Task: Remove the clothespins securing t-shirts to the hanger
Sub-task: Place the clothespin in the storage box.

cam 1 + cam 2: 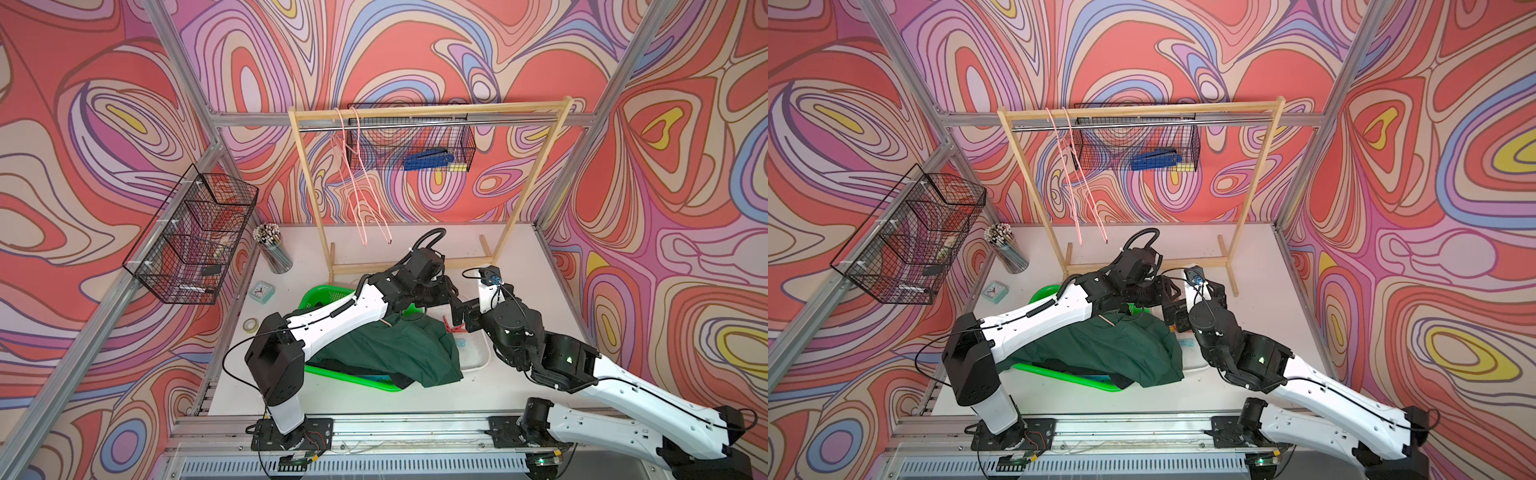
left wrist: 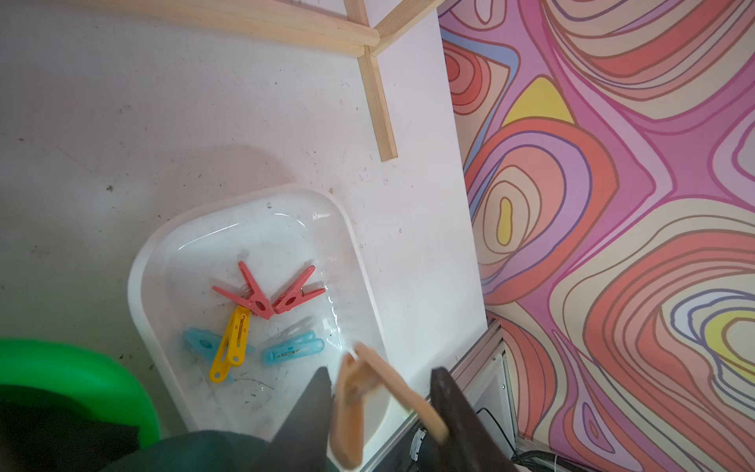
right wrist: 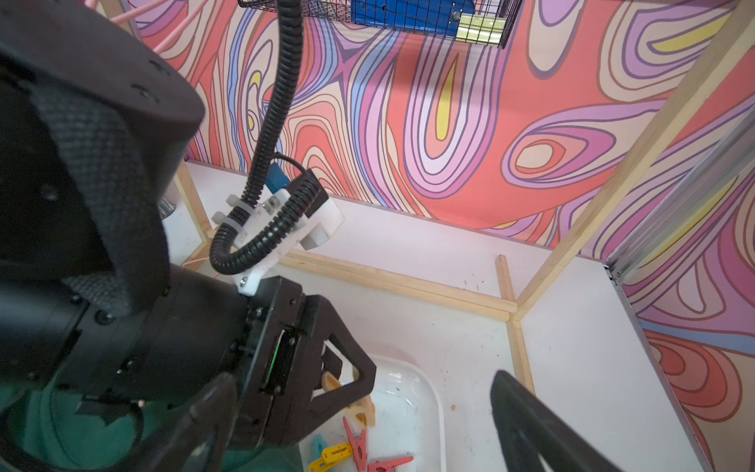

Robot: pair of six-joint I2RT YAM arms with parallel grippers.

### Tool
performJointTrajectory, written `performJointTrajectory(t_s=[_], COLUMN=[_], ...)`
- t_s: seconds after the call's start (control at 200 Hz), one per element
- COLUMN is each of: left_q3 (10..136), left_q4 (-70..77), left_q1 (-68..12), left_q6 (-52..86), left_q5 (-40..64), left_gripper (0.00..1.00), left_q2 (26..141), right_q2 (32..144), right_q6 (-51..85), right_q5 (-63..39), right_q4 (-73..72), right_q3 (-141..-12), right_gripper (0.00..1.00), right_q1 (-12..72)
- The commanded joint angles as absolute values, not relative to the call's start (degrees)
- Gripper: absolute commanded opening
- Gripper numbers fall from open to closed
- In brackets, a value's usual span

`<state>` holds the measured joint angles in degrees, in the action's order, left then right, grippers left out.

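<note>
Left gripper (image 2: 382, 370), lower frame: jaws parted, peach pin (image 2: 355, 392) between; right gripper (image 1: 463, 318) spread. White table (image 2: 163, 122), swirled walls (image 2: 613, 204). Tray (image 2: 137, 286), centre: two red pins (image 2: 253, 298), two blue pins (image 2: 292, 347), one yellow pin (image 2: 233, 347). Green shirt (image 2: 196, 453), lower left.

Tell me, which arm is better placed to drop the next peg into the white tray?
Left. The left gripper hangs over the white tray with a peach clothespin between its fingers. The right gripper is open and empty beside it.
</note>
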<state>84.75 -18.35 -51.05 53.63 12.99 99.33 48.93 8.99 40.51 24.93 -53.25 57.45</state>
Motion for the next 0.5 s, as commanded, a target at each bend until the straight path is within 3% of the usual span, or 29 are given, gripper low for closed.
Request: performJointTrajectory(t_s=[0.0, 0.326, 0.421, 0.496], left_q3=[85.52, 82.81, 80.56, 78.97], left_q4=[-16.7, -19.49, -20.34, -21.39], left_q1=[-51.42, -51.48, -51.92, -52.31], left_q6=[52.81, 51.77, 50.8, 49.71], left_q5=[13.84, 14.68, 12.89, 11.39], left_gripper=[0.53, 0.68, 0.82, 0.87], left_q2=[99.41, 98.06, 96.02, 94.4], right_q2=[49.12, 50.0, 50.44, 50.54], right_q6=[8.35, 8.18, 8.23, 8.24], right_q5=[40.45, 40.21, 40.25, 40.3], right_q4=[24.43, 23.91, 23.91, 23.82], right_q3=[-53.03, -53.0, -53.02, -53.01], right_gripper=[0.98, 0.98, 0.98, 0.98], right_q1=[57.25, 57.3, 57.3, 57.27])
